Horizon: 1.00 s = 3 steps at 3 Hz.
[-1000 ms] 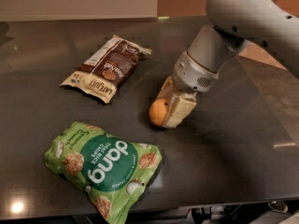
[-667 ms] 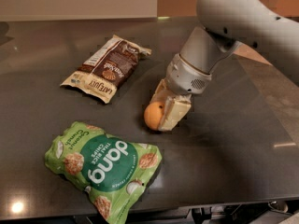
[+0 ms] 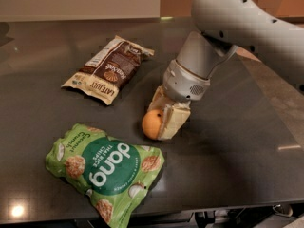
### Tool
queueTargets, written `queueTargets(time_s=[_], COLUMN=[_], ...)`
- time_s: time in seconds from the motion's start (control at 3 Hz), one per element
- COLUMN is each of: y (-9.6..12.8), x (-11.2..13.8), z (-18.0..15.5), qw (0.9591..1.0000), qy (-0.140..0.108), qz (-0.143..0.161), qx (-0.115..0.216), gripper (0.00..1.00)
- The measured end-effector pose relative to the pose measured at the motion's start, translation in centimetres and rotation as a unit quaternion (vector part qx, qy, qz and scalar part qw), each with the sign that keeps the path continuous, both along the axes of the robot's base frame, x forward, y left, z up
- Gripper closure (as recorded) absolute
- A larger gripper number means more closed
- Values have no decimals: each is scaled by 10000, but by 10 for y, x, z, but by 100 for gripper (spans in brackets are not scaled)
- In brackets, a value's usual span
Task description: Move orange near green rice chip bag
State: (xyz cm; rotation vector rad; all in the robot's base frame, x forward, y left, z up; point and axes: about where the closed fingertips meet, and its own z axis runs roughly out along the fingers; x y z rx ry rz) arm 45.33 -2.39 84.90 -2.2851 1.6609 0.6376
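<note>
The orange (image 3: 151, 124) is a small round fruit at the middle of the dark table, low to its surface. My gripper (image 3: 160, 119) comes down from the upper right and is opening at the orange, with cream-coloured fingers (image 3: 173, 120) on its right side and behind it. The green rice chip bag (image 3: 105, 169) lies flat at the front left, with "dang" in a dark green circle. The orange is a short gap up and right of the bag's top right corner, not touching it.
A brown and cream snack bag (image 3: 108, 69) lies at the back left. The dark table (image 3: 228, 156) ends at its front edge along the bottom and at a right edge beyond the arm (image 3: 237, 23).
My gripper has moved left and toward the front with the orange in it, bringing the orange closer to the green bag. Both bags have stayed put.
</note>
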Motion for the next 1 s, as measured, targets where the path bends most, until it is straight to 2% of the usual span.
queueTargets(time_s=[0.33,0.67,1.0], y=[3,4,4], x=[-7,-11,-11], z=[0,1,1], qw=[10000,9999,9999], qy=[21,30,30], qz=[73,114,115], qx=[0,0,0], gripper=[17,0,0])
